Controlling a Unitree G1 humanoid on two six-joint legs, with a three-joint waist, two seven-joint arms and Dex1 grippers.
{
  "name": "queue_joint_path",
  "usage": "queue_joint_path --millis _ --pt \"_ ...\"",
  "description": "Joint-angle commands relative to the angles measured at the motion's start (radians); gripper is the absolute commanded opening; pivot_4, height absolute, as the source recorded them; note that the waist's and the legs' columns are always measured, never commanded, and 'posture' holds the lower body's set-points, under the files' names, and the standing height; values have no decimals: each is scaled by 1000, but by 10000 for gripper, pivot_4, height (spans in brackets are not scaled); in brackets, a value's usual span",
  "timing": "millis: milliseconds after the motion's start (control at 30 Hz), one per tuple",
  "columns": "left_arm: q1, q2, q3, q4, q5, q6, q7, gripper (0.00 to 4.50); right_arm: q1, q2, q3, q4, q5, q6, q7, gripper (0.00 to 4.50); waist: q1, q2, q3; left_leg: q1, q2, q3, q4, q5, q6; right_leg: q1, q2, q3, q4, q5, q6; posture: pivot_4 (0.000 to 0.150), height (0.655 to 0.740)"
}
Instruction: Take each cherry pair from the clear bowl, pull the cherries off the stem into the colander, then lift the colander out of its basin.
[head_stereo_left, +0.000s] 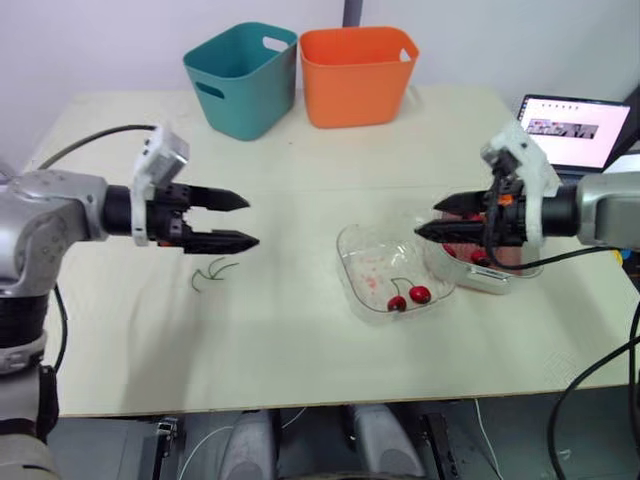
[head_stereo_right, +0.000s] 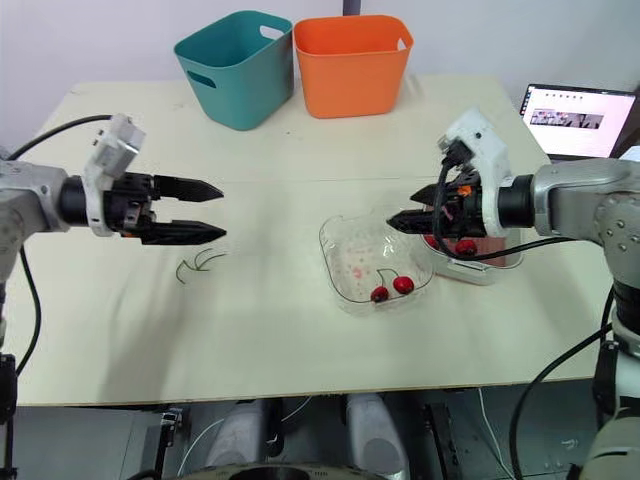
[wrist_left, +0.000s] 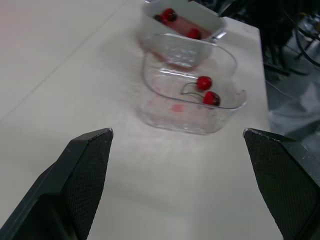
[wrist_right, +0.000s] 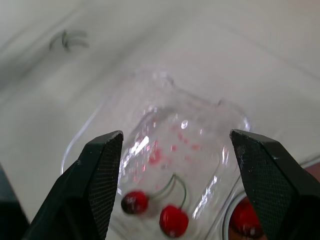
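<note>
Your right gripper (head_stereo_left: 427, 220) hangs open and empty over the clear bowl (head_stereo_left: 346, 262), on its right side and poised for the cherry pair (head_stereo_left: 409, 297) at its near edge, while your left gripper (head_stereo_left: 251, 222), fingers spread and empty, hovers well left, ready to help pull.

Right gripper (head_stereo_left: 427, 220) sits in front of the colander (head_stereo_left: 497, 283), at 3 o'clock from the clear bowl (head_stereo_left: 375, 262), so most of it is covered. Can't count the cherries (wrist_left: 169, 15) inside tbh. Loose stems (head_stereo_left: 213, 270) at 9 o'clock from the bowl are too thin to count. Laptop (head_stereo_left: 575, 128) at 1 o'clock: bottom hidden behind the right arm, screen unreadable.
</note>
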Motion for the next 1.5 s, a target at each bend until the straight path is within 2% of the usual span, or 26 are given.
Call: queue_joint_path --millis 33,200,400,467,667,900,1133,1500 --pt "-9 2 -34 -100 -20 -21 -25 43821 -91 -3 134 25 -59 17 22 36514 -3 0 0 0 0 1 1 0 0 0 0 1 0 0 0 1500 7400" --pt "9 -24 -61 -162 -36 -30 -20 43821 -237 31 334 77 -104 53 104 36514 1 0 0 0 0 0 1 0 0 0 0 1 0 0 0 1500 7400" --pt "18 -63 -58 -211 -61 -17 32 43821 -369 -13 630 125 -312 -117 285 36514 4 0 0 -2 -1 0 1 0 0 -1 0 0 0 0 0 1500 7400" --pt "26 -68 -51 -223 -73 -11 49 43821 -422 -28 737 136 -391 -162 368 36514 4 0 0 -5 -1 0 2 0 0 -4 -1 0 0 0 0 1500 7400" --pt "50 -86 -39 -250 -100 -3 110 43821 -603 -21 941 183 -501 -150 604 36514 3 0 0 -14 -1 1 6 0 0 -18 1 1 12 1 1 1500 7400" --pt "64 -101 -44 -260 -111 -11 155 43821 -594 8 1017 146 -578 -141 661 36514 2 0 0 -13 0 -1 8 1 -2 -17 2 1 13 1 0 1500 7400" --pt "73 -114 -48 -268 -117 -15 176 43821 -543 82 1044 192 -654 -137 609 36514 3 0 0 -14 0 -1 8 2 -2 -17 2 1 13 1 0 1500 7400" --pt "80 -53 -72 -266 -77 -40 140 43821 -510 129 1077 209 -732 -159 594 36514 3 0 0 -14 0 -1 9 2 -2 -17 2 1 14 2 0 1500 7400"
